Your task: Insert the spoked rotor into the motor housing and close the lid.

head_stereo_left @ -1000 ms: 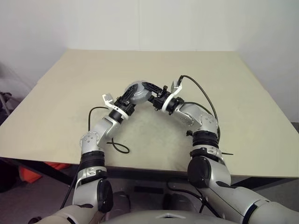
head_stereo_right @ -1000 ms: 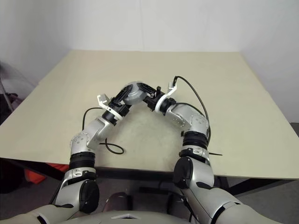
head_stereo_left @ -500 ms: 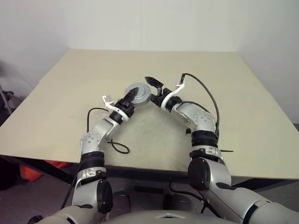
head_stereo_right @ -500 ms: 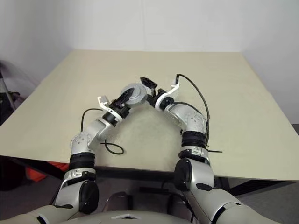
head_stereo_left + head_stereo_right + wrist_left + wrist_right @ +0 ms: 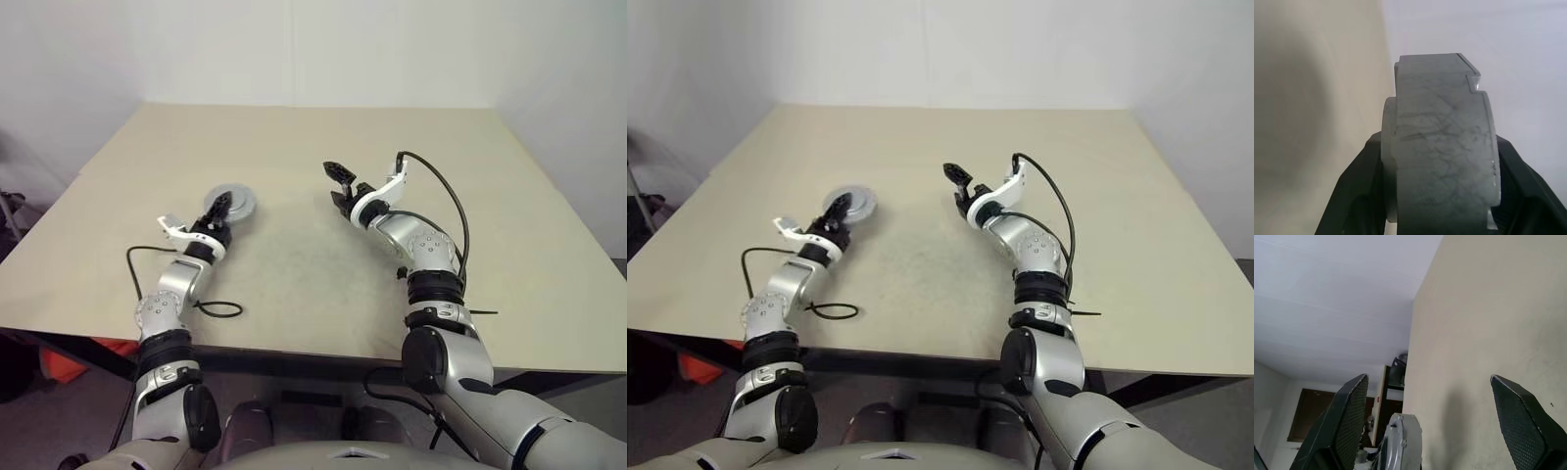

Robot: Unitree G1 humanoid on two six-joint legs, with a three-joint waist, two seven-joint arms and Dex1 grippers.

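Motor housing (image 5: pixel 235 204) in left gripper (image 5: pixel 221 208)

One round grey motor housing (image 5: pixel 233 206), one beige bench (image 5: pixel 313 137), two robot grippers: left gripper (image 5: pixel 217 208), right gripper (image 5: pixel 338 186).

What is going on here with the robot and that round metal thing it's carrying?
The robot's left hand is holding a round grey metal assembly, apparently the motor housing with its lid on, out over the left part of the beige table. In the left wrist view the fingers sit on either side of the grey body. The right hand is over the middle of the table with its fingers spread wide, holding nothing.
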